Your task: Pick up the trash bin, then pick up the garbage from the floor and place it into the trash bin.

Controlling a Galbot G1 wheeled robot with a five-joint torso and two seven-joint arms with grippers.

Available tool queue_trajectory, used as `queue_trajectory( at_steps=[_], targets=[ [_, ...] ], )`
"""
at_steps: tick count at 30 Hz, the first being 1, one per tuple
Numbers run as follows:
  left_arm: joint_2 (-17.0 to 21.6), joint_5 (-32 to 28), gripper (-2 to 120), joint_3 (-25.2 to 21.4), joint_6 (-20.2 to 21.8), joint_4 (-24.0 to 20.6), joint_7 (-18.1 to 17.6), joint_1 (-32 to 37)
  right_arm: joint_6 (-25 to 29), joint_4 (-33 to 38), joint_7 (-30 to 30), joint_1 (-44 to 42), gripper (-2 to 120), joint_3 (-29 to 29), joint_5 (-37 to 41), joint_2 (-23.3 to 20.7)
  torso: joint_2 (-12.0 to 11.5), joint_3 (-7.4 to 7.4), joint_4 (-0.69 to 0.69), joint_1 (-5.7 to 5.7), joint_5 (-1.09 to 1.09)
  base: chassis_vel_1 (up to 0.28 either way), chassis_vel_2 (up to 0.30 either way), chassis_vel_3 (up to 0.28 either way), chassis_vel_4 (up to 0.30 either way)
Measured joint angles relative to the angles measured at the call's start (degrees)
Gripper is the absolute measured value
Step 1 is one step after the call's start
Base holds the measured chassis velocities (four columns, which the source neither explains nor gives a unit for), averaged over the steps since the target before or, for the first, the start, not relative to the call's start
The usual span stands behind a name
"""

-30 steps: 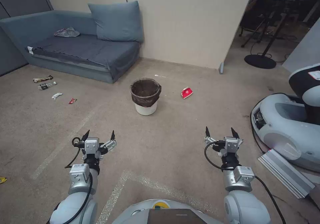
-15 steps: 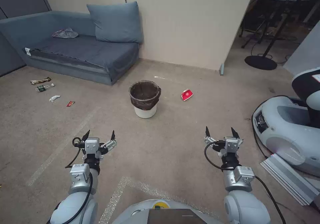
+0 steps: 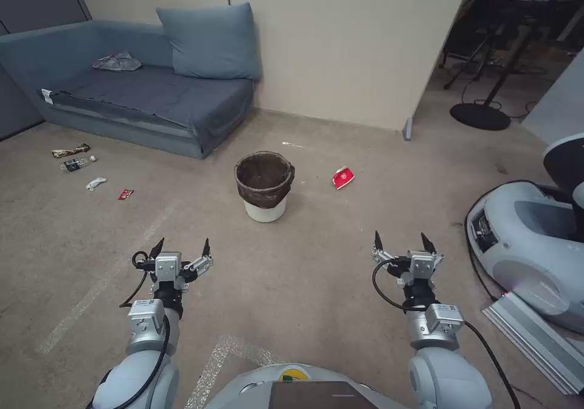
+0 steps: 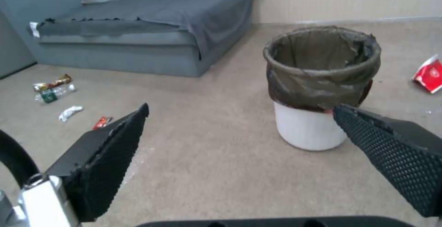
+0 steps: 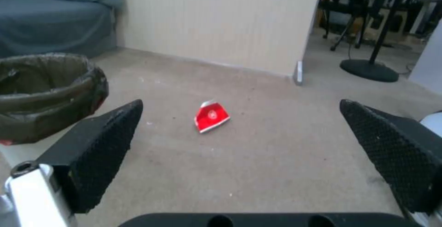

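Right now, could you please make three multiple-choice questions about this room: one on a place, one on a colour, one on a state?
1. Where does the red carton lie?
A. on the carpet, to the right of the bin
B. inside the bin
C. on the sofa

2. What colour is the bare lower part of the bin?
A. blue
B. white
C. yellow

3. How is the left end effector?
A. shut on the bin
B. shut on a bottle
C. open, holding nothing

Answers:
1 A, it lies on the floor apart from the bin.
2 B, white plastic shows below the dark bag.
3 C, its fingers are spread over bare carpet.
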Motion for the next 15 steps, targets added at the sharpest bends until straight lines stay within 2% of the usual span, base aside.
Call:
queue_trajectory(
  at_steps=[15],
  targets=[
    [0.0,-0.1,100,0.0,-0.1,-0.3,0.0,0.1,0.4,-0.1,-0.1,0.0,100,-0.2,-0.3,0.0,0.0,0.00,0.00,0.00,0.00,-0.107,0.105,0.100,-0.105]
  ],
)
